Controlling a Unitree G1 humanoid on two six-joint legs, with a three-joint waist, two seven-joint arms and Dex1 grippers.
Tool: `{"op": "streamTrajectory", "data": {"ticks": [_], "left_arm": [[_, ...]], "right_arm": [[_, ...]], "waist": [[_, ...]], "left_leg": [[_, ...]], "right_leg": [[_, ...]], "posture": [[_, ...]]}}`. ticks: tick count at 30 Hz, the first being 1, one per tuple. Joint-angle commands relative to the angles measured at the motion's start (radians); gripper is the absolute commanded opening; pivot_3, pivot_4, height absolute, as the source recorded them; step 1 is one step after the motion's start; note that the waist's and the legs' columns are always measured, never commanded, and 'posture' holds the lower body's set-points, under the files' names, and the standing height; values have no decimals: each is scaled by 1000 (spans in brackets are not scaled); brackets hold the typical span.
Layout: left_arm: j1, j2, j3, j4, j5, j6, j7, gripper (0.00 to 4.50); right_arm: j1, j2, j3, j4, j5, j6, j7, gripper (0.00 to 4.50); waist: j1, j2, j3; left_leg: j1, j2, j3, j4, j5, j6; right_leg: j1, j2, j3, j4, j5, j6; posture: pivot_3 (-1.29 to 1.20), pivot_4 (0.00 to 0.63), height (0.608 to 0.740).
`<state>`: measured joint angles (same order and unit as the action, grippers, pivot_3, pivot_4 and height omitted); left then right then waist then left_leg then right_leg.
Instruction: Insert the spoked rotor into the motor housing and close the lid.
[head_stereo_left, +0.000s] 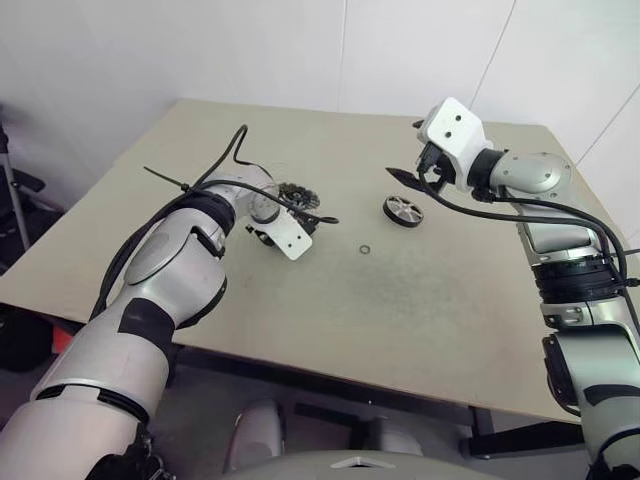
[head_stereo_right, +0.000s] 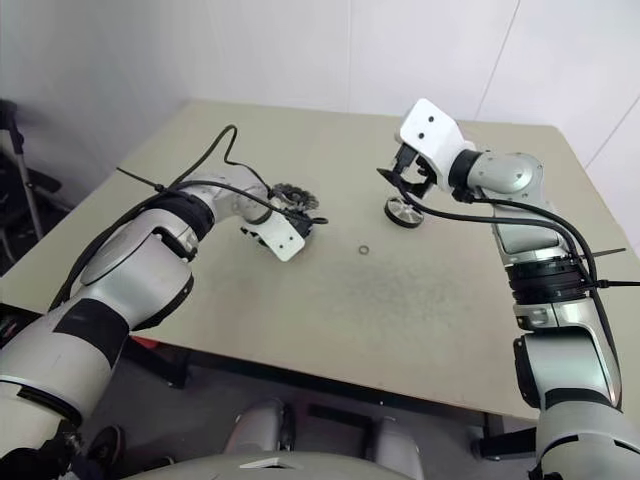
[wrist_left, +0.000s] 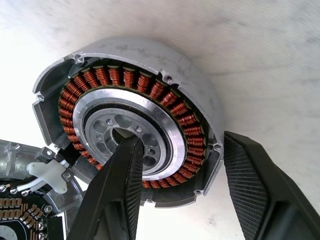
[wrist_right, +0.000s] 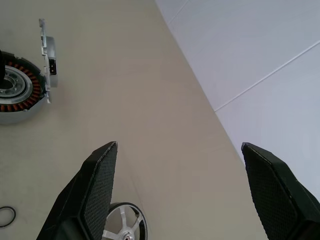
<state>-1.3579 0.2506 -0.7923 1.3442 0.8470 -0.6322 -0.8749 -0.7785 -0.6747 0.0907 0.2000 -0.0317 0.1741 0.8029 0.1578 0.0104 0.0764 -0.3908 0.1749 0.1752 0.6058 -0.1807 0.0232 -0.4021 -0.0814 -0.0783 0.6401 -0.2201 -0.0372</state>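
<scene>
The motor housing (wrist_left: 145, 55), a silver cup ringed with copper windings, sits on the table. My left gripper (wrist_left: 180, 137) is shut on its wall, with one finger (wrist_left: 120, 185) in the dark centre hole and the other outside the rim. A corner of a dark disc with radial copper pads in a silver casing, seemingly the lid (wrist_left: 15, 220), lies against the housing. The spoked rotor (head_stereo_left: 403, 210) lies flat to the right. My right gripper (head_stereo_left: 410, 178) hovers open just above and behind it, holding nothing.
A tiny metal ring (head_stereo_left: 366, 249) lies on the beige table (head_stereo_left: 400, 320) between the housing and the rotor, nearer to me. Black cables loop over both arms. White walls stand close behind the table's far edge.
</scene>
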Motion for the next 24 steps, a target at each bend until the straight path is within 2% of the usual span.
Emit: {"op": "streamTrajectory", "data": {"ticks": [1,13,18,24], "left_arm": [[-80,-15,19,-14,-5,15,60,2022],[-129,-148,17,-5,-13,-21,108,2022],[-133,-243,29,0,-24,-11,140,2022],[-154,-313,13,8,-5,-4,180,2022]], "right_arm": [[-36,-26,-46,19,-15,-23,-44,4500],[-163,-87,-129,208,-104,19,-310,4500],[-144,-99,-173,121,-88,88,-332,4500],[-14,-127,-227,-50,-78,185,-335,4500]], "waist": [[1,-1,0],[-3,-2,1],[-3,-2,1],[-3,-1,1]], "left_leg": [[-1,0,0,1,0,0],[-4,-2,0,2,-1,2],[-5,-3,0,3,-1,8],[-5,-4,0,5,-2,10]], "right_leg": [[0,0,0,0,0,0],[-2,-1,0,0,0,0],[-2,-2,0,0,0,0],[-2,-4,0,0,1,1]], "posture": [[0,0,740],[0,0,740],[0,0,740],[0,0,740]]}}
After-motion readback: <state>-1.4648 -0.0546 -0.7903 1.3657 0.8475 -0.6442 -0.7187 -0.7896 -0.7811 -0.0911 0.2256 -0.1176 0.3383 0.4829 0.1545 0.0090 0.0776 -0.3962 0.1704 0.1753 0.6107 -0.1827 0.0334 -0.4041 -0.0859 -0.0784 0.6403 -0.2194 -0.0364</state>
